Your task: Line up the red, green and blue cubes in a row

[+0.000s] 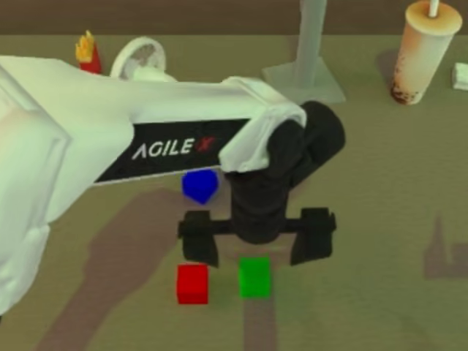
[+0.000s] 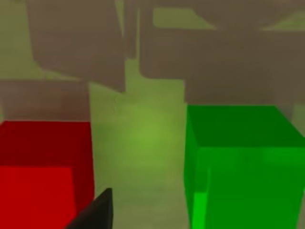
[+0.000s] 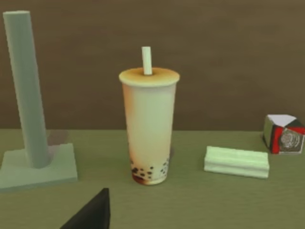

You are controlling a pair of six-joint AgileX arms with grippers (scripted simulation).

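Observation:
The red cube [image 1: 192, 284] and the green cube [image 1: 254, 276] sit side by side near the table's front, a small gap between them. Farther back lies the blue cube [image 1: 199, 185], partly under my left arm. My left gripper [image 1: 256, 248] hangs open just behind the green cube, its jaws spread wide and holding nothing. The left wrist view shows the red cube [image 2: 43, 176] and green cube [image 2: 243, 162] close up, with one dark fingertip [image 2: 97, 212] between them. My right gripper [image 3: 152, 225] is parked off the top view and open, one fingertip [image 3: 97, 210] showing.
A bubble tea cup [image 1: 424, 51] stands at the back right, beside a white block [image 1: 461, 75]. A grey post on a square base [image 1: 307, 58] is at the back centre. A red fries carton [image 1: 88, 55] and a white round object [image 1: 142, 58] are at the back left.

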